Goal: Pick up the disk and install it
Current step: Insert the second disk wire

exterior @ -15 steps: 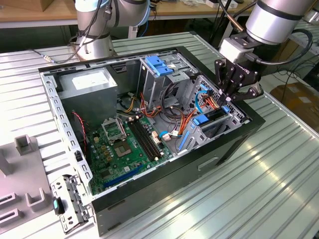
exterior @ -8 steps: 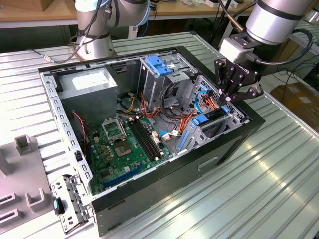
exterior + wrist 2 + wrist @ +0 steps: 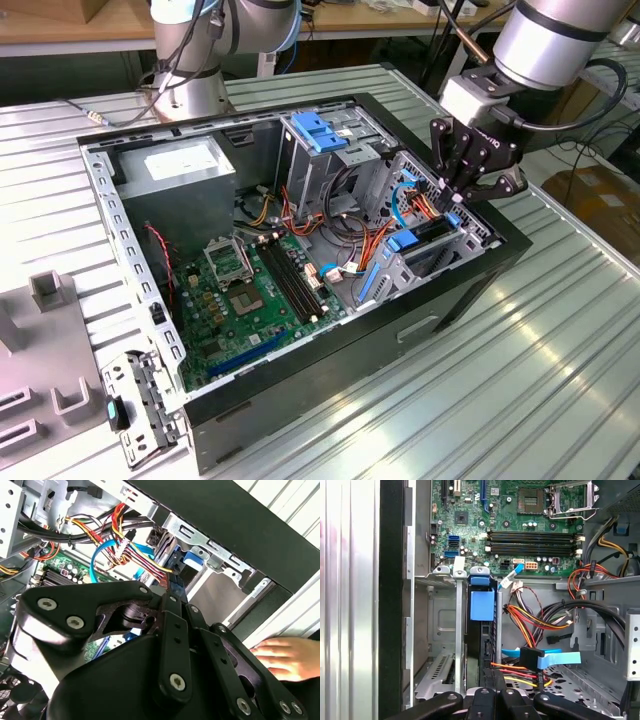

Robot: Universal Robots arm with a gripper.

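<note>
The disk [image 3: 432,232] stands on edge in the drive cage [image 3: 400,270] at the exterior view's right end of the open computer case [image 3: 300,400]. It looks like a dark slab with blue plastic at its ends. In the first wrist view the disk [image 3: 482,650] runs between the cage's grey rails, below a blue tab [image 3: 482,605]. My gripper [image 3: 455,208] hangs right over the cage with its fingers drawn close together on the disk's upper edge. The gripper [image 3: 174,587] meets blue plastic in the second wrist view. Its black links [image 3: 491,692] show in the first wrist view.
Inside the case lie the green motherboard [image 3: 250,295], a grey power-supply box [image 3: 175,170], a blue bracket on a grey cage [image 3: 318,130] and coloured cables [image 3: 345,230]. A person's hand [image 3: 285,657] rests on the ribbed table beside the case. Grey fixtures [image 3: 50,290] stand at the exterior view's left.
</note>
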